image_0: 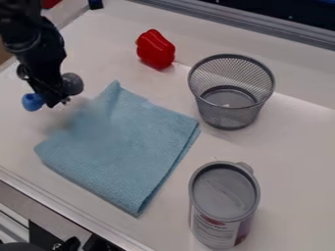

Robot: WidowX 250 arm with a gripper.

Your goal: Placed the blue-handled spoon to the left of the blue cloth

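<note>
From where I am standing, the blue-handled spoon (72, 84) is sitting crosswise in the gripper (54, 100), whose fingers are closing around its middle. One end is projecting on each side of the fingertips, near the upper-left edge of the blue cloth (128, 142). Whether the spoon is touching the white work surface (298, 142), I cannot tell. As to appearance, its handle end is showing blue and rounded, its bowl dull grey and round; the gripper is hiding the stretch between. The cloth is lying folded, slightly rumpled.
</note>
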